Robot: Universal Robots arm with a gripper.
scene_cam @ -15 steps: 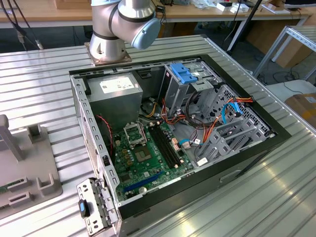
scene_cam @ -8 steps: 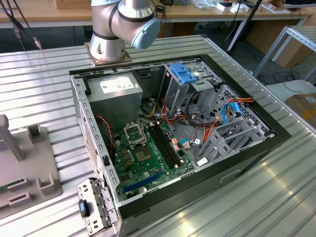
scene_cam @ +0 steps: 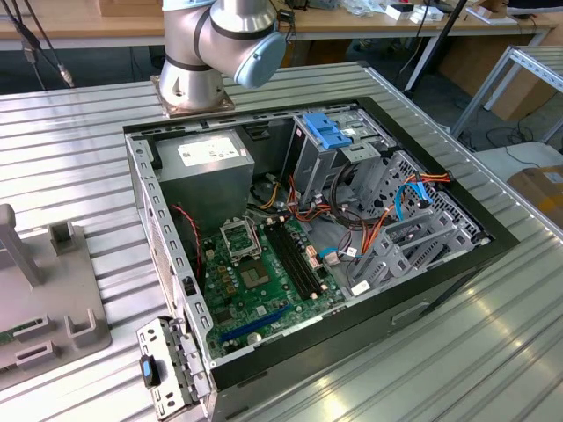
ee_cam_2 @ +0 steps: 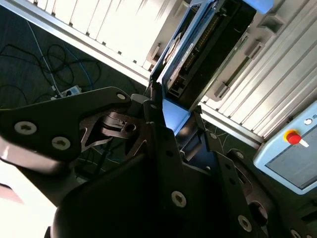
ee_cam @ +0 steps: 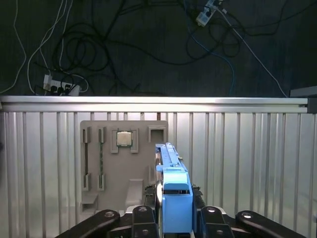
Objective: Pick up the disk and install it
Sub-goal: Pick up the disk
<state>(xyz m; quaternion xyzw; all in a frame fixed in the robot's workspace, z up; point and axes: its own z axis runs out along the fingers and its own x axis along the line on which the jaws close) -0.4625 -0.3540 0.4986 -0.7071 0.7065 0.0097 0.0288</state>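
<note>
Clearly, the gripper point(ee_cam: 174, 201) is closed on the disk point(ee_cam: 168, 158) and clamps its blue side rail from both sides. In both wrist views the disk point(ee_cam_2: 198, 47) stands out of the jaws on its edge, with the ribbed metal table point(ee_cam: 247, 158) and a grey parts tray point(ee_cam: 124, 173) behind it.

no print can be read on the disk point(ee_cam_2: 190, 54) or the power supply label point(scene_cam: 209, 151).
</note>
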